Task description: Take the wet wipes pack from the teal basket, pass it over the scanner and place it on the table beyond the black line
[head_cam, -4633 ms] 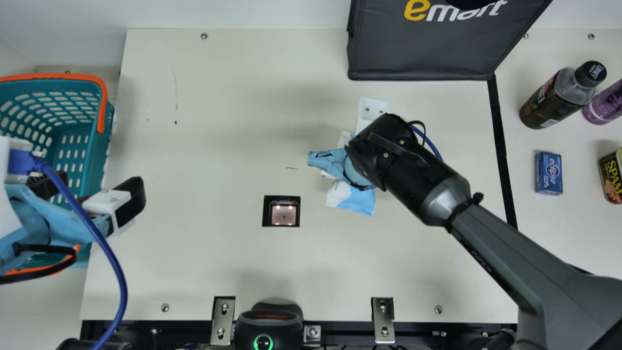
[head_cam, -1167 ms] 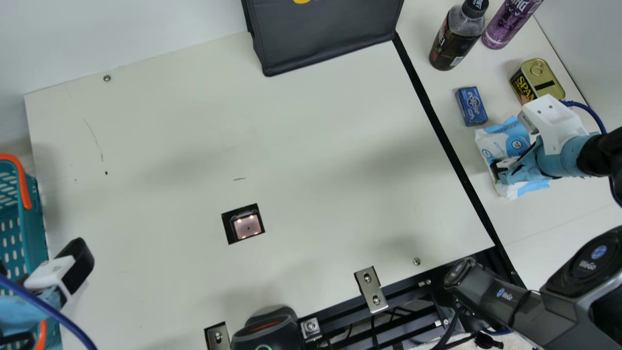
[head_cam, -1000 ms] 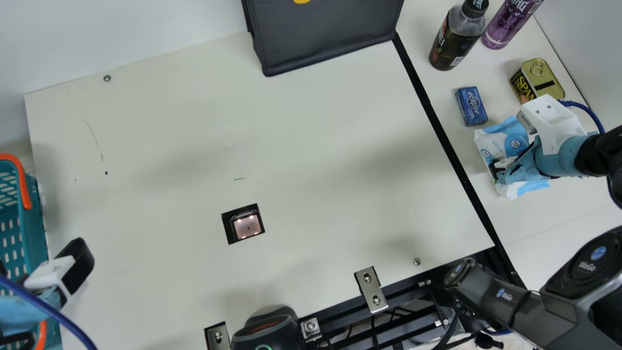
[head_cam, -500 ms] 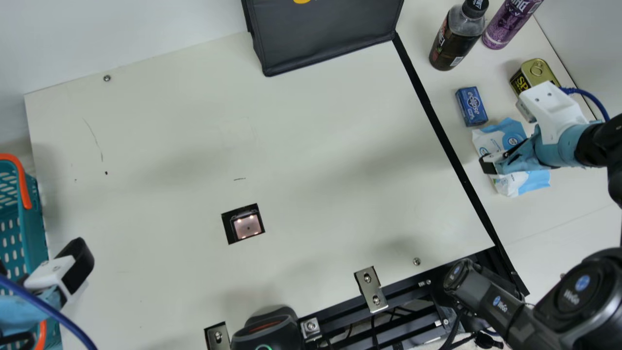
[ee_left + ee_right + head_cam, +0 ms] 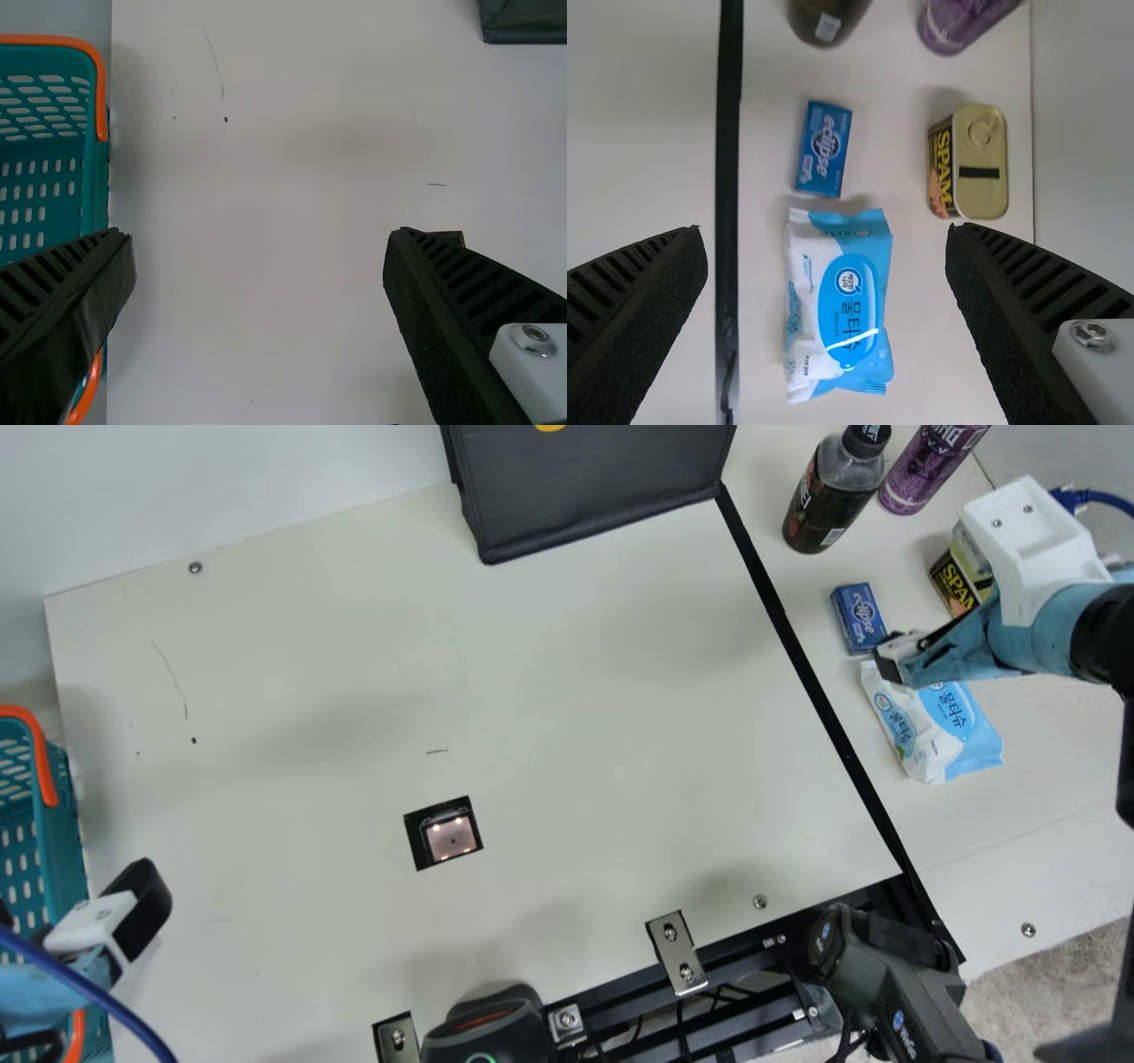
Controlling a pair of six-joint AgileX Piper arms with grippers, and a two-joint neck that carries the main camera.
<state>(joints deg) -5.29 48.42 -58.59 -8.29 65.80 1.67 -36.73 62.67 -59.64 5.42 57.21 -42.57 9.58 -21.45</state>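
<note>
Right, the white-and-blue soft plastic wet wipes pack lies flat on the cream bench beyond the black line, its long axis running roughly parallel to that line. My right pincer is by far the nearer one; in the main view it hangs over the pack's end by the small blue box, so most of the pack stretches from there towards my side of the bench. Its fingers stand wide apart with nothing gripped, one to each side of the pack's long axis. I judge the placing done, and the coming move a retreat: I've already lifted, so swinging sideways should not knock the blue box or the gold-topped can.

My left pincer is far off by the teal basket, also spread and empty.

Against half a second ago, I've brought the right pincer from over the pack's middle towards the blue box, and the pack has kept its place. In the earliest frame the pack was under that arm near the black-framed scanner, short of the line; since then the camera has turned too. I see no change in the left arm's spot by the basket.
</note>
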